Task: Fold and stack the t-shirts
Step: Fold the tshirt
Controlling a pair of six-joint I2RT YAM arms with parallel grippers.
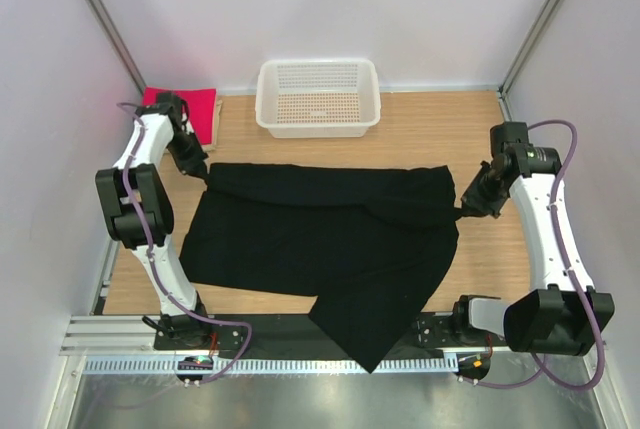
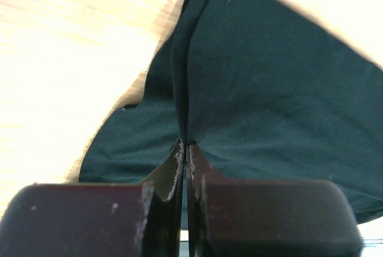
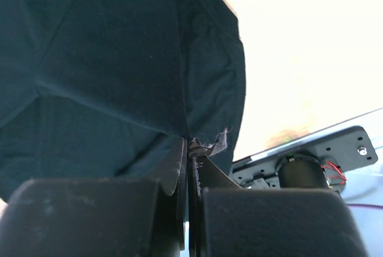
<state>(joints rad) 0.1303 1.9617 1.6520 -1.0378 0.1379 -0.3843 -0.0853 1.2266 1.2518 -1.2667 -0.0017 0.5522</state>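
**Black t-shirt (image 1: 320, 234) pinched at both ends**

It lay spread on the table (image 1: 480, 139), one corner draped over the near edge. Right gripper (image 1: 466, 211) clamped its right edge, left gripper (image 1: 198, 171) its far-left corner. Beyond: white mesh basket (image 1: 318, 99), and folded pink-red t-shirt (image 1: 200, 109) far left.

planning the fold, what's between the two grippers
The black shirt spans it, from the left gripper to the right gripper, each shut on its edge; the top view shows this.

A white mesh basket (image 1: 318, 125) stands at the far edge of the wooden table (image 1: 430, 139).
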